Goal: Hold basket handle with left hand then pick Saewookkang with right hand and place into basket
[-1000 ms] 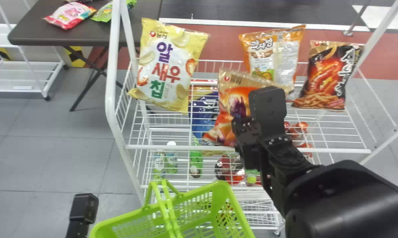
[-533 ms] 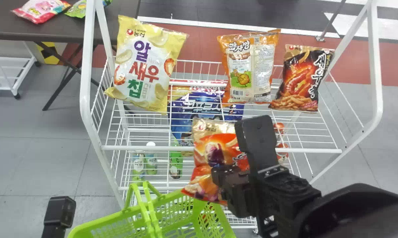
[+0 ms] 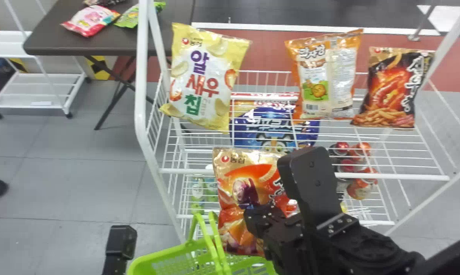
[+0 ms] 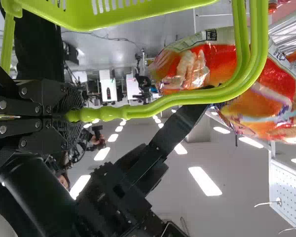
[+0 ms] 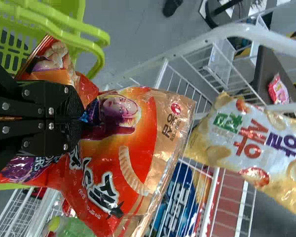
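Right gripper (image 3: 281, 193): fingertips pinching the orange-red Saewookkang bag (image 3: 245, 172), held upright in front of the near edge of the white wire rack (image 3: 306, 175). The bag's lower end overlaps the far rim of the green basket (image 3: 165, 254) in the head view; whether it is inside the rim is hard to judge. Left gripper (image 3: 121, 242): fingers closed about the basket handle (image 4: 101, 113). Along the rack's far edge, left to right: a yellow chip bag (image 3: 207, 76) at the left corner, an orange-and-white bag (image 3: 325, 76), and a black snack bag (image 3: 394, 88) at the right corner.
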You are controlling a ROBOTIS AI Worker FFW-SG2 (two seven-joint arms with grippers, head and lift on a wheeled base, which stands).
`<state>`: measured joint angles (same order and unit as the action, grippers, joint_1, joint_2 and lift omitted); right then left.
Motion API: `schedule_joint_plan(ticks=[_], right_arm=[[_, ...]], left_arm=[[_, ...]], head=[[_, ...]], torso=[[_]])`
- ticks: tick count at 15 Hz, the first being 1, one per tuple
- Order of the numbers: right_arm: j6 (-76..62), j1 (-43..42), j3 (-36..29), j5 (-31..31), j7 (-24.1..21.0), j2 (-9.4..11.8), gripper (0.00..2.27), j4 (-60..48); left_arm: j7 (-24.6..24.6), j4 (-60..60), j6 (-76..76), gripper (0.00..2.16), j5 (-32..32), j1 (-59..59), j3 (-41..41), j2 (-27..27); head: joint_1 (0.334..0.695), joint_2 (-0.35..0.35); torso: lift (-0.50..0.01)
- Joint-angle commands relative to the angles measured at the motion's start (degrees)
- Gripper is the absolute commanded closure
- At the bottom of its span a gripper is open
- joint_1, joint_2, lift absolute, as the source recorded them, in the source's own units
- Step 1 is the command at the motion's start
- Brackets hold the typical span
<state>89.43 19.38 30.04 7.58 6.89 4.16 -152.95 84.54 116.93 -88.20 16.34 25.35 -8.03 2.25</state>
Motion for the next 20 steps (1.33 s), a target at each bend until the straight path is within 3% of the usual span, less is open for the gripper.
schedule_joint_plan(ticks=[1, 5, 6, 7, 9, 11, 13, 14, 15, 20], right_arm=[[0.6, -0.2, 1.3, 3.8, 4.9, 0.1, 2.25, -0.1], [0.6, -0.6, 6.6, 23.0, 25.9, 1.0, 2.24, -0.1], [0.6, -0.4, 8.6, 28.5, 29.4, 1.8, 2.24, 0.0], [0.6, 0.1, 9.2, 30.7, 29.9, 2.3, 2.24, -0.1], [0.6, 0.7, 9.1, 36.7, 36.3, 2.9, 2.24, -0.1], [0.6, 1.3, 8.5, 38.6, 40.6, 3.9, 2.21, -0.1], [0.6, 1.9, 8.5, 38.8, 43.6, 4.5, 1.65, 0.0], [0.6, 2.1, 8.6, 38.9, 44.4, 4.5, 0.5, -0.1], [0.6, 2.1, 9.0, 40.1, 45.0, 4.7, 0.0, -0.1], [0.6, 2.1, 8.5, 40.4, 42.7, 4.6, 0.06, -0.1]], left_arm=[[-0.1, 0.7, -1.8, 2.15, 0.1, 0.3, 0.0, -0.1], [-0.3, 2.3, -1.8, 2.15, 0.1, 0.8, -0.9, -0.1], [-0.3, 2.8, -1.8, 2.15, 0.1, 0.8, -1.6, -0.2], [-0.3, 3.3, -1.8, 2.15, 0.3, 0.8, -2.2, -0.1], [-0.3, 3.4, -1.8, 2.15, 0.9, 0.7, -3.4, -0.1], [-0.3, 3.4, -1.8, 2.15, 1.7, 0.7, -4.4, -0.1], [-0.5, 3.5, -1.8, 2.15, 1.7, 0.6, -4.4, -0.4], [-0.5, 3.5, -1.8, 2.15, 1.7, 0.5, -4.4, -0.4], [-0.6, 3.5, -1.8, 2.15, 1.7, 0.5, -4.4, -0.4], [-0.8, 3.0, -1.8, 2.15, 1.8, 0.2, -4.3, -0.6]], head=[[0.695, 0.044], [0.695, 0.118], [0.695, 0.13], [0.695, 0.137], [0.695, 0.123], [0.695, 0.119], [0.695, 0.112], [0.695, 0.115], [0.695, 0.118], [0.695, 0.102]], torso=[[-0.013], [-0.013], [-0.013], [-0.013], [-0.013], [-0.013], [-0.013], [-0.013], [-0.013], [-0.013]])
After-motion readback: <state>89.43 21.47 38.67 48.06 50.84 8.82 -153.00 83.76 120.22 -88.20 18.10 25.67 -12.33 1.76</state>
